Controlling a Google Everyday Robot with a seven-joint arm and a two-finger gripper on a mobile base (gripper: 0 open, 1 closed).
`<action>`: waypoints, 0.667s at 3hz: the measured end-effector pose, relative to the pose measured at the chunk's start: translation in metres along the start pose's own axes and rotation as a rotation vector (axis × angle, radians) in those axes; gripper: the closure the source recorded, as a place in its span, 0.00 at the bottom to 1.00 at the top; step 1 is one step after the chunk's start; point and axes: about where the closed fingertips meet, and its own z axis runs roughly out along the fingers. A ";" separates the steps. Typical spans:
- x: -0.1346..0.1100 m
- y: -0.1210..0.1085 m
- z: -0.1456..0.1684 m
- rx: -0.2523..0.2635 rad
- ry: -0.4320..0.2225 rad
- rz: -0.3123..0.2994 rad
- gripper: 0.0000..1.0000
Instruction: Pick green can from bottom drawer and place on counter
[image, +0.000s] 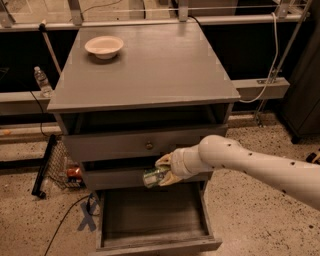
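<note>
Green can (151, 177), roughly on its side, is clenched in the pincer (161, 172) above the open bottom drawer (152, 217), level with the middle drawer (112, 178), at 6 o'clock below the counter (150, 70), probably to clear the cabinet front before rising.

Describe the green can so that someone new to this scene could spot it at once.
On the grey cabinet, find the open bottom drawer. Just above it, the gripper holds the green can sideways. It is green-labelled, unlike the red can left of the cabinet.
</note>
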 end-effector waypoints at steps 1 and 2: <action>-0.011 -0.027 -0.041 0.062 0.037 -0.046 1.00; -0.020 -0.039 -0.074 0.119 0.073 -0.078 1.00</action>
